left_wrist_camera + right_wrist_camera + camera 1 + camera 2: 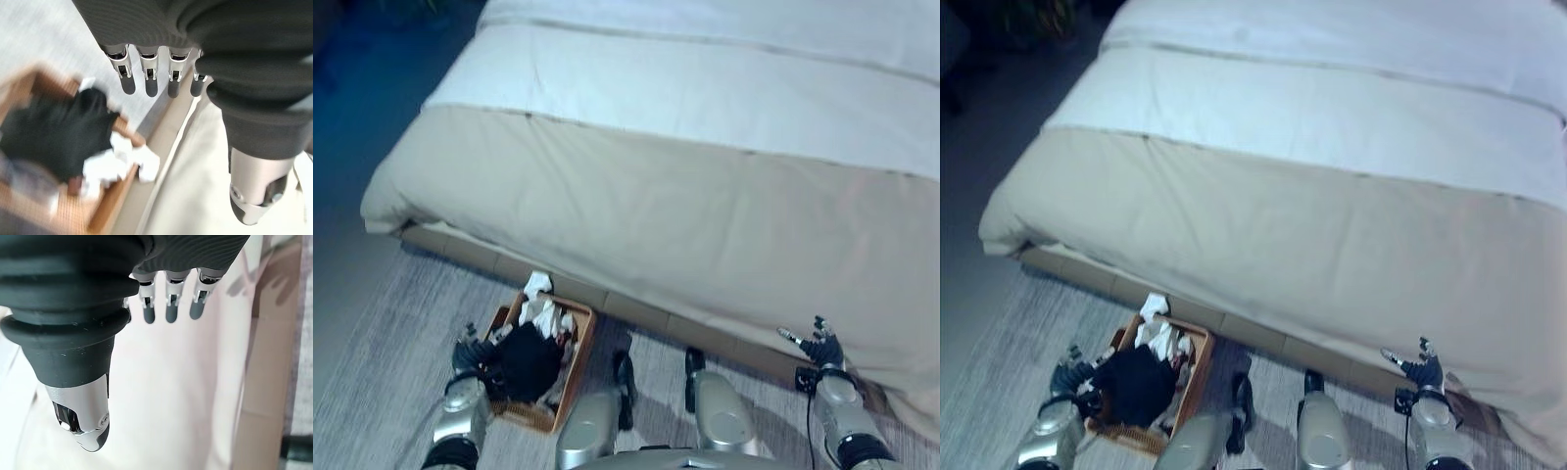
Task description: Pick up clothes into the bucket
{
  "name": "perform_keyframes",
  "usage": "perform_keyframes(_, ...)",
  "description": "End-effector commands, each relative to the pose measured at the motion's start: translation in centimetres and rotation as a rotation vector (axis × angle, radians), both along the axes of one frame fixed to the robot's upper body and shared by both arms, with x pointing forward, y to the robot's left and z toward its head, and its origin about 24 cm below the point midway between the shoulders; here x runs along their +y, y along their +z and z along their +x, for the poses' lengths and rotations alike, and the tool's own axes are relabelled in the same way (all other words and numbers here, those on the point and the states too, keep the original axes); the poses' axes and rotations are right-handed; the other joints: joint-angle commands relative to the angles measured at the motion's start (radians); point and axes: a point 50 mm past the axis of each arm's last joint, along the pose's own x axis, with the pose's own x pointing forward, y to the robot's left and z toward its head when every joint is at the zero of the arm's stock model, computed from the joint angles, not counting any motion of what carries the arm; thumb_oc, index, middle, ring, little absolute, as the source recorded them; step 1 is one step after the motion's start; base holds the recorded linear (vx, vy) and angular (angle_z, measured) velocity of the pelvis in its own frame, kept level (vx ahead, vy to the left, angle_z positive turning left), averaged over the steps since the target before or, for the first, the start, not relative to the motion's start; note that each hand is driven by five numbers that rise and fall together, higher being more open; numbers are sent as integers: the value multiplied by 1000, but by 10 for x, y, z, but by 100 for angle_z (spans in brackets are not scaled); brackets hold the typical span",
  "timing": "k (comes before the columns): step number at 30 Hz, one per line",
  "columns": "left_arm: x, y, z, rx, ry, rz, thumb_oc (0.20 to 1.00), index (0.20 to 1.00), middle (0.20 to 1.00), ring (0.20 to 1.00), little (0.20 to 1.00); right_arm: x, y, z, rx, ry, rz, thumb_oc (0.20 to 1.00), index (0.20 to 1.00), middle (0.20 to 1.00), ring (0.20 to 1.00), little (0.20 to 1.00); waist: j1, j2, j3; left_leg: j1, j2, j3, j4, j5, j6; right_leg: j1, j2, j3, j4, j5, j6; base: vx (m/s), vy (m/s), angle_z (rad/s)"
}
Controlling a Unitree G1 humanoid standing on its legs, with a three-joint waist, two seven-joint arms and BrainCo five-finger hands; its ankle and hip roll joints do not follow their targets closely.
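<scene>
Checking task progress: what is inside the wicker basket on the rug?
The wicker basket holds a black garment on top and white clothes spilling over its far rim. Anything beneath the black garment is covered and cannot be seen.

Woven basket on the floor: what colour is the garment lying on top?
Black garment, clearest in the left wrist view.

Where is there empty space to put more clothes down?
The bed top is bare right across. The rug left of the basket is free too. The basket is crowded with dark and white clothes, with the left hand beside it.
</scene>
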Motion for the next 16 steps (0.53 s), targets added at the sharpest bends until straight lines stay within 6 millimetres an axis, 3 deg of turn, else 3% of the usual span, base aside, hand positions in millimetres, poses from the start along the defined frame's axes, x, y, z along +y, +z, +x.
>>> perform_keyframes(1,6,2,-1,-49,11,-30,1000,1000,1000,1000,1000,-7,2,-1,1,22,-6,1000,1000,1000,1000,1000,-13,-16,-51,-32,-23,-34,8,11,-13,28,-23,-18,-123,107,30,136,-150,-3)
perform_keyframes(8,-29,-34,-30,155,-63,-92,1000,1000,1000,1000,1000,9,-41,-50,286,28,122,1000,1000,1000,1000,1000,-6,-24,-146,57,-1,-35,-30,9,-24,132,-2,-33,-165,83,13,89,-130,7)
perform_keyframes(16,-53,-59,-68,372,-175,-133,1000,1000,1000,1000,1000,21,-59,-82,462,72,136,1000,1000,1000,1000,1000,7,-43,-177,94,6,-41,5,-16,-28,214,12,-45,-207,70,4,64,-88,1)
